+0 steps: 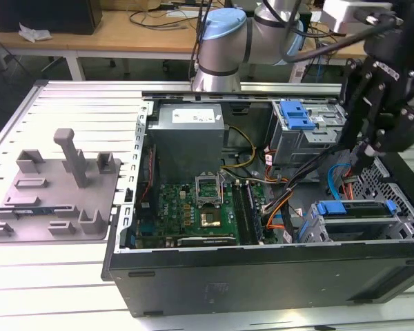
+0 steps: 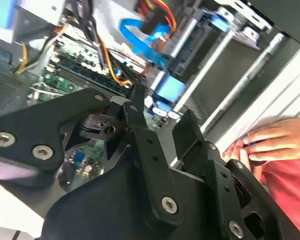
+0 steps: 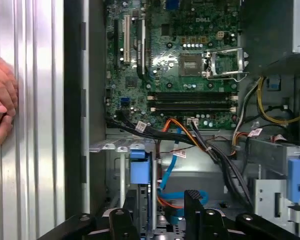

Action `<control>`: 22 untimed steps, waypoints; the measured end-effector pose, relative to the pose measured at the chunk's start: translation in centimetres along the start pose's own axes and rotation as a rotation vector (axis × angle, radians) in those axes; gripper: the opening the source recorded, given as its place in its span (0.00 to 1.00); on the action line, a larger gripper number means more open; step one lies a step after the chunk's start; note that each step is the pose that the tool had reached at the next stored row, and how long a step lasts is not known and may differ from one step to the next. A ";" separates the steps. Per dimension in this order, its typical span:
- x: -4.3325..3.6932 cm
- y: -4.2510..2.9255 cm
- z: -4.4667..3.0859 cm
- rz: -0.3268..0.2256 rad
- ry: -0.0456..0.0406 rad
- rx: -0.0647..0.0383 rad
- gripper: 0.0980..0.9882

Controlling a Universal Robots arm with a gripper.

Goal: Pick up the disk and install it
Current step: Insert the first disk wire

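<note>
The disk (image 1: 352, 207) sat in the drive cage (image 1: 406, 225) at the corner of the open computer case (image 1: 262, 276), on the exterior view's right, with its blue carrier frame facing up. Just above it hung the claw (image 1: 359, 162). In both wrist views its fingers (image 3: 194, 200) were spread wide with nothing between them. Deeper inside the case lay the motherboard (image 3: 180, 65). A person's hand (image 3: 1, 105) rested on the ribbed table (image 1: 55, 289) beside the case.

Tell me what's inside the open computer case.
A green motherboard, grey power supply, orange cables and the blue-framed disk in a drive cage. What lies beneath them is covered.
</note>
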State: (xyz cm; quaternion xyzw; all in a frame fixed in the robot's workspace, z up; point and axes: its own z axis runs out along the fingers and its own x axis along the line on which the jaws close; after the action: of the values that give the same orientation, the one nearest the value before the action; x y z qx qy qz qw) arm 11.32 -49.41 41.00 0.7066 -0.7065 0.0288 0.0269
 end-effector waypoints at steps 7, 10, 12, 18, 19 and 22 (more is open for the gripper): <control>-2.84 -1.66 -0.16 -0.005 0.0093 0.000 0.45; -2.94 -3.29 -0.14 -0.008 0.0093 0.001 0.45; -3.01 -4.51 -0.12 -0.010 0.0092 0.001 0.45; -4.13 -6.36 -0.14 -0.014 0.0166 0.001 0.45; -4.21 -6.48 -0.11 -0.012 0.0319 0.001 0.45; -4.24 -6.52 -0.02 0.012 0.0428 0.007 0.45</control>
State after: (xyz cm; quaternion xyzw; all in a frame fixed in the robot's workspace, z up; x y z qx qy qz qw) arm 17.85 -45.19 40.70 0.7017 -0.7098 0.0465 0.0394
